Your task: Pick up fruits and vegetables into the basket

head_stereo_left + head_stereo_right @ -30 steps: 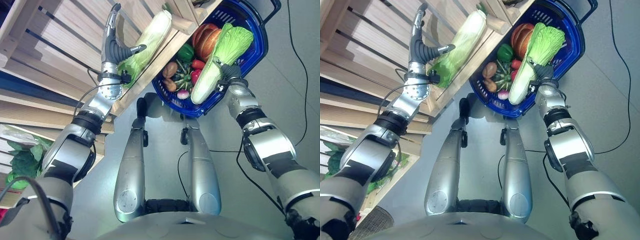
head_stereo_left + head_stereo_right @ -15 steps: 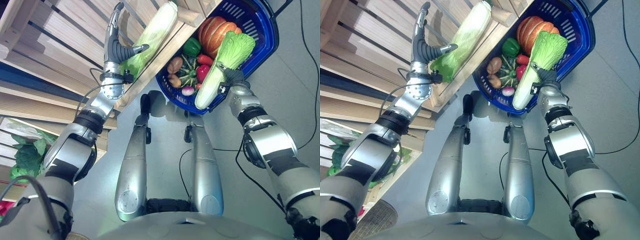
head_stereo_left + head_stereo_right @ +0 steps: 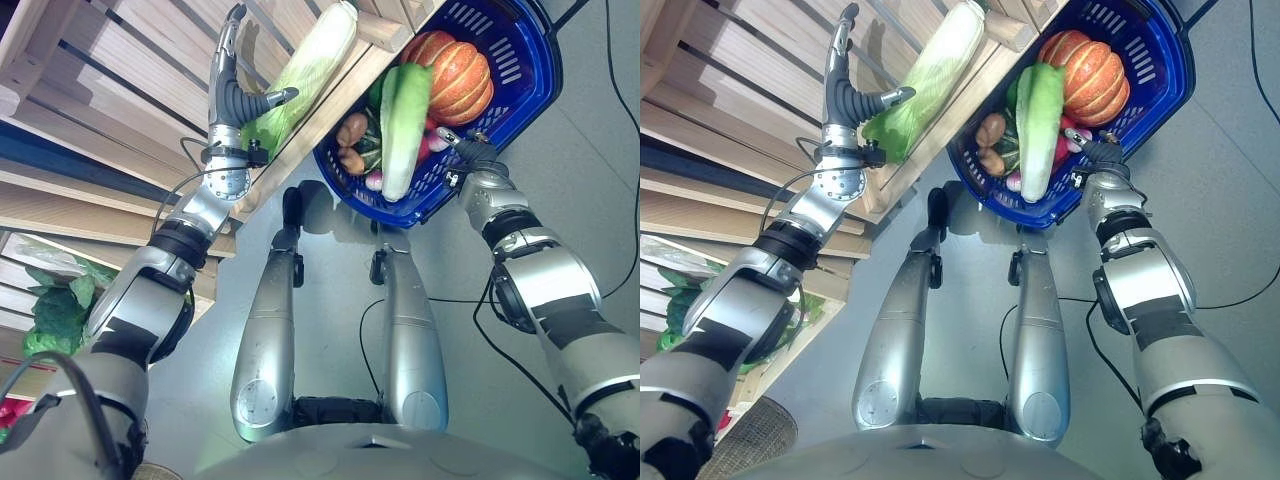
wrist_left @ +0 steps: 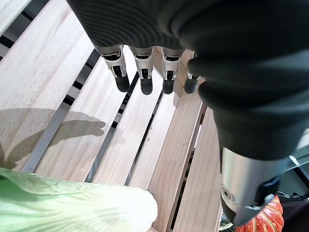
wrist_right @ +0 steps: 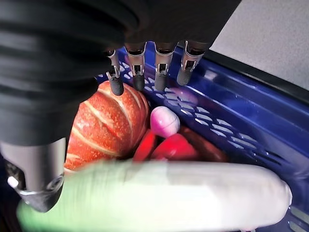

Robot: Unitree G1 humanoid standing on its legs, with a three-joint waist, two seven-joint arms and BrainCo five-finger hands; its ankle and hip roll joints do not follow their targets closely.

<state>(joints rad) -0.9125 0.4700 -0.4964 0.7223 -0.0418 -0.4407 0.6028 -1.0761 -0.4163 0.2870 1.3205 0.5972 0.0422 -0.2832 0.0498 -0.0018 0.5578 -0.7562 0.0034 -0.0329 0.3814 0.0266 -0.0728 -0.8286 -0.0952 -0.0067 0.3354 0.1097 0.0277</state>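
Note:
A long napa cabbage [image 3: 398, 120] lies loose in the blue basket [image 3: 535, 90], beside an orange pumpkin [image 3: 455, 80]. My right hand [image 3: 468, 155] hovers at the basket's near rim, open, fingers [image 5: 145, 72] straight above the pumpkin [image 5: 104, 125] and the cabbage [image 5: 159, 193], holding nothing. A second napa cabbage [image 3: 310, 65] rests on the wooden shelf [image 3: 130, 70]. My left hand [image 3: 232, 95] stands open next to it, fingers [image 4: 140, 77] straight across the slats, thumb pointing at the cabbage's leafy end [image 4: 72, 208].
The basket also holds potatoes [image 3: 350, 130], a pink-white radish [image 5: 164, 121] and a red pepper [image 5: 174, 147]. Leafy greens [image 3: 55, 320] lie on a lower shelf at the left. Grey floor [image 3: 560, 200] spreads to the right of the basket.
The cabbage that my right hand held has dropped into the basket and lies across the other vegetables. My right hand is now open at the rim. The left hand has not moved.

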